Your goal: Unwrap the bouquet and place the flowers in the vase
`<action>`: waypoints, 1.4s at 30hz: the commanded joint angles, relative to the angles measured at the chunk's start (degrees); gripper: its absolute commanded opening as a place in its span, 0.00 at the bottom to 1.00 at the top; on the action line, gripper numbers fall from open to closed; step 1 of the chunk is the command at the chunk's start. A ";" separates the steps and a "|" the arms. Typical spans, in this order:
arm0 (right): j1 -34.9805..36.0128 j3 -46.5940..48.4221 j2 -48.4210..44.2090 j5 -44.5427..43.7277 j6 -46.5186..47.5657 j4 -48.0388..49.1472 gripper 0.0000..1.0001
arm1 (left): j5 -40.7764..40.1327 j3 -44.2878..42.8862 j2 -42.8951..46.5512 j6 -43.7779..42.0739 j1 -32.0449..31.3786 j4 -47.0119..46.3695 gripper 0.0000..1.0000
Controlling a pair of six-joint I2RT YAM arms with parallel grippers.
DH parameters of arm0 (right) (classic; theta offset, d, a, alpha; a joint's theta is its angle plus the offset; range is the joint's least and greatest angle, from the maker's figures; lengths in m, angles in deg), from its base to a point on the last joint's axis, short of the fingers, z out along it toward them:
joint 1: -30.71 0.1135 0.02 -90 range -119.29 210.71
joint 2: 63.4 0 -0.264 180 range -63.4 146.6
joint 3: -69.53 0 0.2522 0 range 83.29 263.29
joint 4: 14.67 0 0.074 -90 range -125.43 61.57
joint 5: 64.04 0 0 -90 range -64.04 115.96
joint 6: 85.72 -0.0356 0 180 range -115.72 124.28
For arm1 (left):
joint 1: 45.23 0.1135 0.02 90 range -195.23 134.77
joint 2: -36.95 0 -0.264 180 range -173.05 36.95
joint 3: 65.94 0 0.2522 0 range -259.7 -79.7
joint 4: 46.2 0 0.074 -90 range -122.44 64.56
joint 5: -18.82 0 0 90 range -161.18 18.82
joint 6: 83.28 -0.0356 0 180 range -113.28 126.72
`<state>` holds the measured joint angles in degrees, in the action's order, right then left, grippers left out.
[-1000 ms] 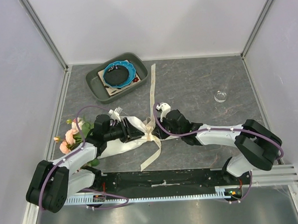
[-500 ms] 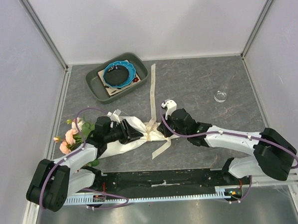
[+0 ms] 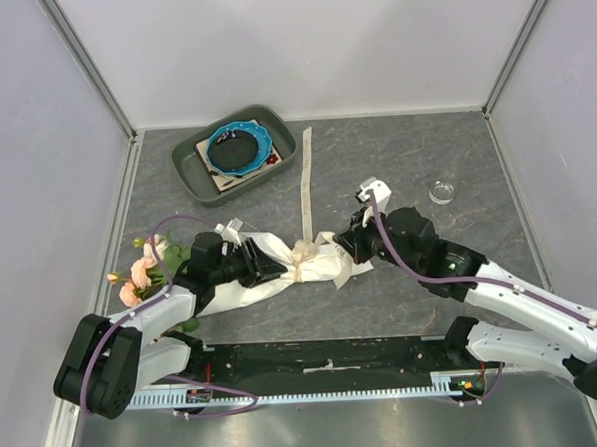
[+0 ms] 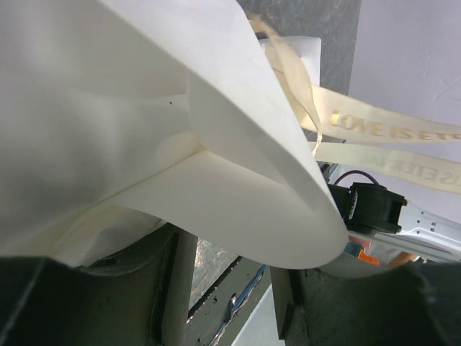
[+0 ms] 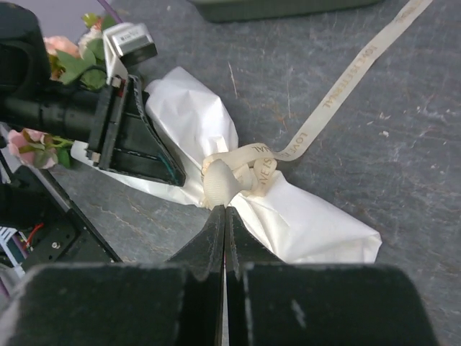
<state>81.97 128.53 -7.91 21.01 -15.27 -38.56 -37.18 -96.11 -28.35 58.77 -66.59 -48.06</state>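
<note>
Right claw (image 5: 225, 210) closed, perhaps on ribbon (image 5: 338, 86)

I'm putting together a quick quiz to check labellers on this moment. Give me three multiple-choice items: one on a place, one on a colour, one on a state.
1. Where does the vase stand?
A) against the back wall
B) on the table, right of the bouquet and apart from it
C) lying on the bouquet

2. What colour is the dish in the tray?
A) blue
B) red
C) yellow

3. The ribbon is:
A) cut in pieces
B) lying wholly off the paper
C) knotted round the paper cone

Answers: 1 B, the glass stands alone on bare table. 2 A, its rim is blue. 3 C, the right wrist view shows the knot on the cone.
</note>
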 commanded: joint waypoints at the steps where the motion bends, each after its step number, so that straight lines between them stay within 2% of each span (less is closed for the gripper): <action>1: 0.33 4.07 -4.59 -0.85 2.06 -4.02 0.00 | -1.04 -0.03 0.08 -0.20 0.10 -2.40 0.50; 5: 0.33 6.35 -9.41 -0.68 2.59 -4.37 0.00 | -0.86 -0.12 0.17 -0.20 0.01 -2.31 0.50; 10: 0.33 9.08 -14.43 4.77 2.68 -2.27 0.00 | -0.43 -0.12 0.35 -0.11 0.09 -2.40 0.50; 15: 0.33 7.68 -21.20 10.48 4.78 1.51 0.00 | -0.25 -0.38 0.43 -0.20 0.01 -2.49 0.51; 18: 0.24 6.72 -23.31 10.49 5.66 1.69 0.00 | 0.63 -0.65 0.35 -0.63 0.09 -2.58 0.55; 23: 0.33 1.36 -22.01 6.54 2.86 0.46 0.00 | 3.00 -0.65 2.62 -1.52 0.01 -3.02 0.60; 27: 0.24 -7.06 -17.79 10.48 -0.57 2.30 0.00 | 4.84 -0.03 6.58 -2.13 0.01 -2.40 0.62; 31: 0.24 -15.95 -14.97 14.44 -5.92 13.16 0.00 | 8.18 -0.29 9.83 -2.92 0.10 -0.65 0.57; 34: 0.24 -19.56 -11.46 15.58 -9.27 17.67 0.00 | 7.67 -1.43 11.33 -3.45 0.10 1.72 0.57; 37: 0.33 -18.87 -6.37 14.37 -10.24 17.00 0.11 | 4.95 -1.96 11.68 -3.36 0.01 5.50 0.56; 38: 0.33 -18.00 -3.05 14.18 -9.81 16.03 0.20 | 4.42 -1.88 11.68 -3.19 0.09 5.68 0.56; 40: 0.24 -14.92 0.13 13.48 -7.79 13.31 0.30 | 3.62 -1.53 11.16 -2.40 0.01 4.81 0.55; 41: 0.24 -13.87 2.67 12.34 -7.52 12.42 0.44 | 3.44 -1.44 10.98 -2.22 0.01 4.55 0.55; 42: 0.33 -12.29 3.74 10.59 -7.52 11.72 0.53 | 3.18 -1.44 10.72 -2.13 0.09 4.37 0.55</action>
<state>81.97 110.30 -8.52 34.60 -22.79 -27.94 -32.35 -96.26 -17.33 57.70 -66.59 -43.88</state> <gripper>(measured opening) 0.400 0.557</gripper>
